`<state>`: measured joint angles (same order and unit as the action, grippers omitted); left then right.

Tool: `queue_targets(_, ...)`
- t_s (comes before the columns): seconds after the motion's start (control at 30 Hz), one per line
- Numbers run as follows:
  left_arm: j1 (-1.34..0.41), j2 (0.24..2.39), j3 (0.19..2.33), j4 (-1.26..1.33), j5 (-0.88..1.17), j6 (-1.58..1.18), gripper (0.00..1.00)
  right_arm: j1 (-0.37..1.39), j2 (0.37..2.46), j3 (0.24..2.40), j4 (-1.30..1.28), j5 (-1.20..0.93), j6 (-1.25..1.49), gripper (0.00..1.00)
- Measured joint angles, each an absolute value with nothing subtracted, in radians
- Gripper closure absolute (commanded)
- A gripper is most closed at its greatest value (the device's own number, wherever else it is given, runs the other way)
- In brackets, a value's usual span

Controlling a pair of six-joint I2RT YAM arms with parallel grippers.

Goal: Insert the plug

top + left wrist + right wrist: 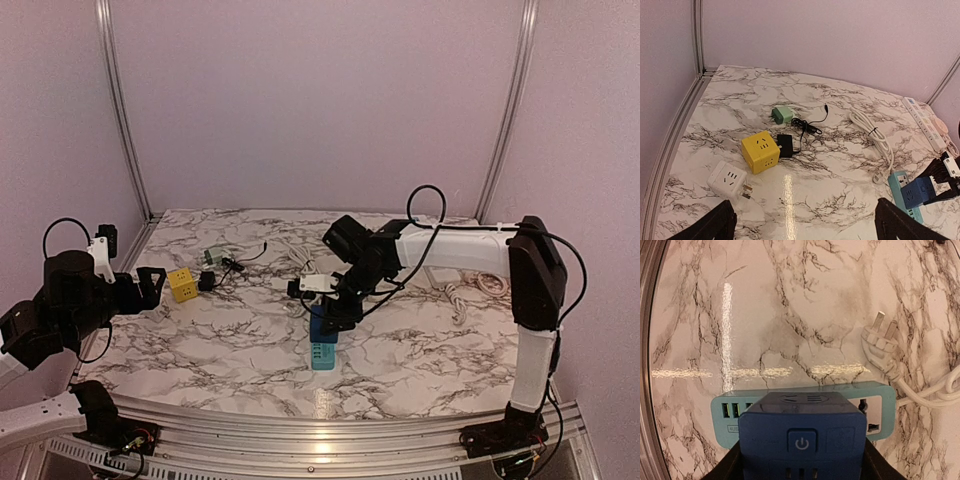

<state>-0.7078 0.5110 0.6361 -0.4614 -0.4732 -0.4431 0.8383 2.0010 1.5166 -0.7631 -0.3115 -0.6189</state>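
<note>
A dark blue cube plug [802, 435] with a power button is held in my right gripper [802, 462], whose jaws are shut on its two sides. It sits right over the middle of the teal power strip [722, 415], covering its sockets. Its prongs are hidden, so I cannot tell whether they are in a socket. From above, the plug [327, 322] is over the middle of the strip [323, 355]. My left gripper [805, 222] hovers open and empty at the table's left side, far from the strip [897, 182].
The strip's white cord plug [880, 340] lies loose beside it. A yellow cube socket [760, 151], black adapter [786, 145], white cube adapter [727, 178] and green adapter [783, 114] lie left of centre. A coiled white cord [872, 132] and white power strip [922, 120] lie at the right.
</note>
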Motion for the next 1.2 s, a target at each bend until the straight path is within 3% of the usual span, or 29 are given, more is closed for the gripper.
queue_targets(0.23,-0.708,0.496,0.636,-0.461,-0.475,-0.445,0.01,0.827,1.998,1.512,-0.759,-0.325,-0.625,0.72)
queue_targets(0.4,-0.708,0.496,0.636,-0.461,-0.481,-0.445,0.01,0.825,1.991,1.506,-0.757,-0.327,-0.629,0.66)
queue_targets(0.67,-0.708,0.51,0.636,-0.461,-0.481,-0.445,0.01,0.823,1.98,1.505,-0.754,-0.327,-0.629,0.6)
queue_targets(1.2,-0.708,0.521,0.636,-0.461,-0.489,-0.445,0.01,0.822,1.95,1.486,-0.726,-0.322,-0.618,0.58)
